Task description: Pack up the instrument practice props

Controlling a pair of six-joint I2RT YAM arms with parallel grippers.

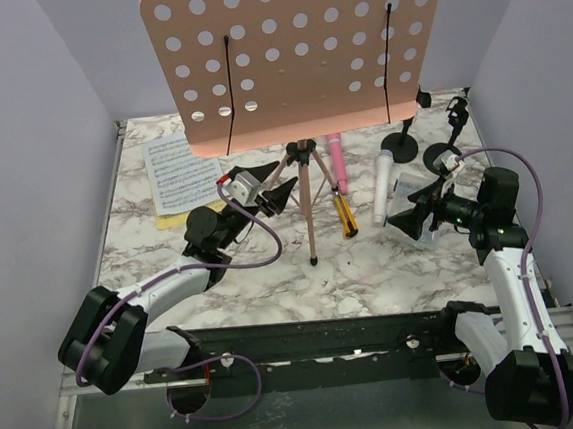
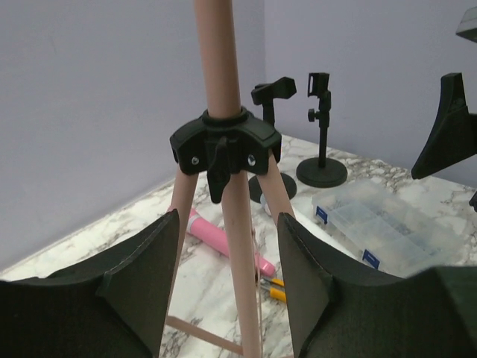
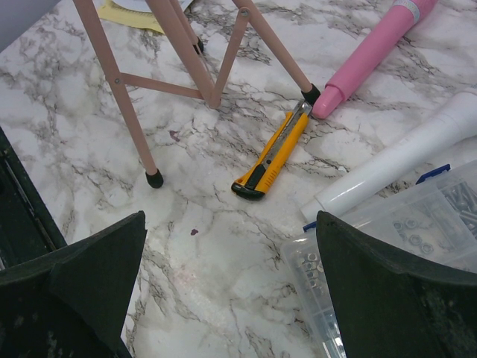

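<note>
**Left claw spread around the tripod, right claw spread over the box**

At the far left of the marble surface (image 1: pixel 372 277) lie the white sheet-music pages (image 1: pixel 184 171), with a yellow page (image 1: pixel 170 221) poking out beneath them. Just to their right, the left claw (image 2: pixel 227 280) has its jaws apart (in the wrist view a pink leg stands between them, no contact visible), level with the pink tripod (image 1: pixel 306 188) below its black hub. The tripod stands upright at centre and carries the pink perforated music rack (image 1: pixel 297 48). By its right foot lie the pink microphone (image 1: pixel 336 158) and the yellow-and-black cutter (image 1: pixel 347 215), then the white microphone (image 1: pixel 383 188). The two black mic mounts (image 1: pixel 399 144) stand at the back right. The right claw (image 3: pixel 231 298) hangs with its jaws apart, holding nothing, above the clear plastic box (image 3: pixel 387 246).
</note>
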